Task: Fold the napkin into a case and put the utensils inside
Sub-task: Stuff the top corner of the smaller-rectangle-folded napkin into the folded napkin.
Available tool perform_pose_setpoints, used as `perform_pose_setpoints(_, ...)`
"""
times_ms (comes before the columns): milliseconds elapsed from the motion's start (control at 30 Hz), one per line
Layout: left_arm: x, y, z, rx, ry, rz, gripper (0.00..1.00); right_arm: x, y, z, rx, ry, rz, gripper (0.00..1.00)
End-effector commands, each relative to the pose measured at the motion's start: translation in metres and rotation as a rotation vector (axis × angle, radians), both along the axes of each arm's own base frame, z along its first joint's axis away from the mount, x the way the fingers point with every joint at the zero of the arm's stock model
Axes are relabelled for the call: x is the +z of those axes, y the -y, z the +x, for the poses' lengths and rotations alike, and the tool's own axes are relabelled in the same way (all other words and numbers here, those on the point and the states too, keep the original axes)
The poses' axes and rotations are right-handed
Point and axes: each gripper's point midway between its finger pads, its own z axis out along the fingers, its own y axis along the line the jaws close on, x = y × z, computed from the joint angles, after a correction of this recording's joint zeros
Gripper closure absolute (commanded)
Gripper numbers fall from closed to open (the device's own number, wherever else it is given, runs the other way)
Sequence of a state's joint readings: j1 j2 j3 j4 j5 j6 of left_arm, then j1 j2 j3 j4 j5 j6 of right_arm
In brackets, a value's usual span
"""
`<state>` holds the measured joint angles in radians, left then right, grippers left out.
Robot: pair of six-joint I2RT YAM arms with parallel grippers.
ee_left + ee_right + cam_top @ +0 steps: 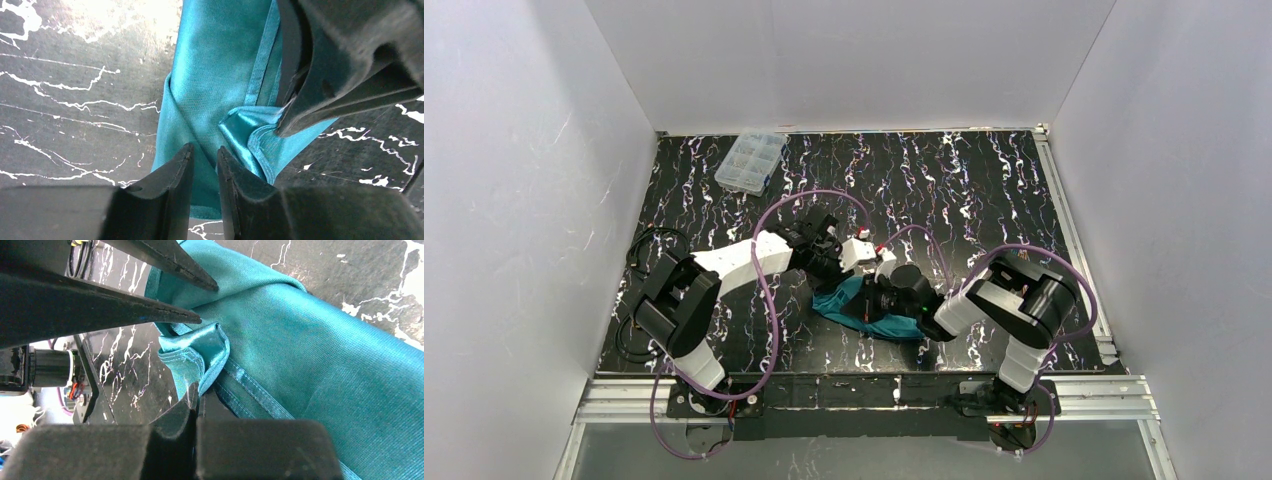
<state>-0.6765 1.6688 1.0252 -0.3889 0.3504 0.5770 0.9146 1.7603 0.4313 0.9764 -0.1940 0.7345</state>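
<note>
The teal-green napkin (846,298) lies folded into a narrow strip on the black marbled table, between the two arms. Up close, the napkin (220,65) shows a turned-up, shiny corner with a stitched hem. My right gripper (202,395) is shut on that folded corner of the napkin (310,340). The right gripper (285,125) comes in from the upper right in the left wrist view. My left gripper (205,152) hovers over the strip's near end, its jaws a narrow gap apart with cloth showing beneath. From the right wrist, the left gripper (207,304) points at the fold. The utensils are out of view.
A clear plastic compartment box (751,160) sits at the table's far left. White walls close in three sides. Aluminium rails run along the front edge (864,390) and the right edge (1074,240). Purple cables loop over both arms.
</note>
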Motion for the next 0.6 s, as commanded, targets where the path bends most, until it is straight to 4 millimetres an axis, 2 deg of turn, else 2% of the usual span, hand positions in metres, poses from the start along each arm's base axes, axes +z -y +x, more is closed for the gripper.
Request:
perform_pose_setpoints(0, -0.0058, -0.01, -0.0019, -0.028, 0.049, 0.058, 0.76, -0.0046, 0.001, 0.0022, 0.0, -0.054, -0.006, 0.99)
perform_pose_setpoints(400, -0.0026, -0.0013, -0.0052, -0.039, 0.07, 0.092, 0.72, -0.0046, -0.0048, 0.0057, 0.029, -0.118, 0.017, 0.99)
perform_pose_setpoints(567, -0.0079, -0.0049, 0.0009, -0.048, 0.109, 0.139, 0.82, -0.0052, -0.0039, 0.0059, 0.03, -0.132, 0.015, 0.99)
